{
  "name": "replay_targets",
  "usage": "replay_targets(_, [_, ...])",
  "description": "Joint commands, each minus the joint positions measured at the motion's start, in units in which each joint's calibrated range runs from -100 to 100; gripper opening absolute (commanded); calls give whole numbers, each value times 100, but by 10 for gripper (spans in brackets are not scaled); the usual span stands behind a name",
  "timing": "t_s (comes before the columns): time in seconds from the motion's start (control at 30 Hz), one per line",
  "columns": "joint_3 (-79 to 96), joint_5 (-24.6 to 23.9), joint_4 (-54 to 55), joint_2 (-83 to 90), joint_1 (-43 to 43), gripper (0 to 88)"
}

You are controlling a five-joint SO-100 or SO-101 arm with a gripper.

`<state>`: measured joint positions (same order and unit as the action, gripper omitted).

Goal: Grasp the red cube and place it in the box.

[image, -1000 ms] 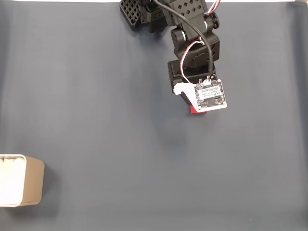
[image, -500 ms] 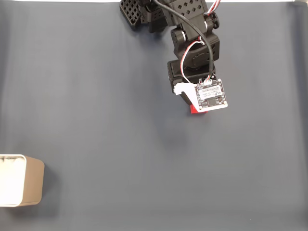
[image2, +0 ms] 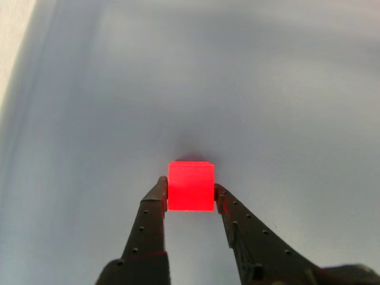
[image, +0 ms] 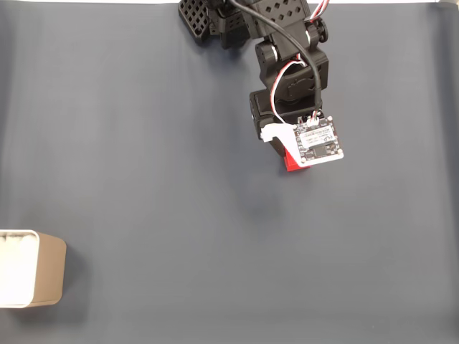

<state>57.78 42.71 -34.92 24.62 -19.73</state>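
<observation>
Between the claw's (image2: 190, 189) fingertips, the other view shows the red cube (image2: 190, 186) pinched; the fixed view adds the box (image: 29, 268) far off.

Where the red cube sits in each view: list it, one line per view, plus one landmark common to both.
Fixed view: the red cube shows as a red sliver right of centre, upper half, mostly hidden under the arm's white camera board.
Other view: centre, slightly below the middle, the cube between the pincer tips.
Shared landmark: the dark grey mat beneath it.
</observation>
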Motion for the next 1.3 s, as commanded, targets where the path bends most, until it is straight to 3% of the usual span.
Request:
replay_targets(0.0, [-330,44,-122,155,-8,46])
replay_targets(0.3, [-987,274,-1106,796,439,37])
replay_targets(0.73, [-1790,894,-2319,1706,1888,40])
replay_targets(1.27, [-3907,1089,-3024,1134,3266,35])
